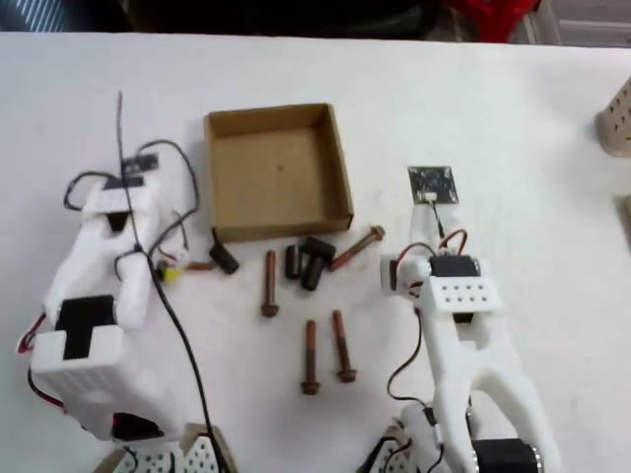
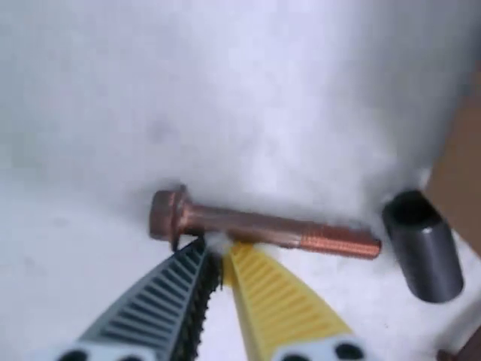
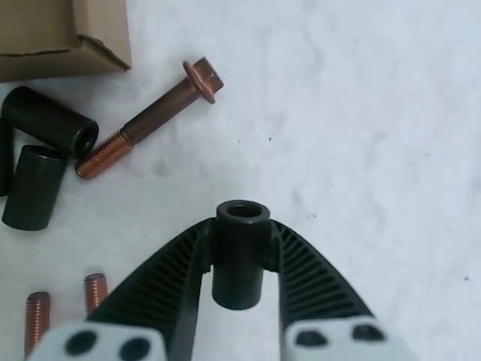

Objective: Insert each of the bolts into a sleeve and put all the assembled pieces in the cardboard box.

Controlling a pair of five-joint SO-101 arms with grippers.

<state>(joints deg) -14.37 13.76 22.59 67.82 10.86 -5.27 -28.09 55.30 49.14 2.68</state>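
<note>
Right end effector [image 3: 240, 229] was clamped on a sleeve [image 3: 240, 263]. Left end effector [image 2: 216, 252], closed together, touched a bolt [image 2: 255, 226] lying just beyond its tips. Insertion step looked under way; next, the left needed to open and grasp that bolt.

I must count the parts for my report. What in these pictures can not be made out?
- Left wrist view: whether the left gripper pinches the bolt or only touches it; the picture is blurred there.
- Right wrist view: the heads of two bolts, cut off by the picture edge and hidden behind the right gripper.
- Right wrist view: most of one loose sleeve, cut off by the picture edge.
</note>
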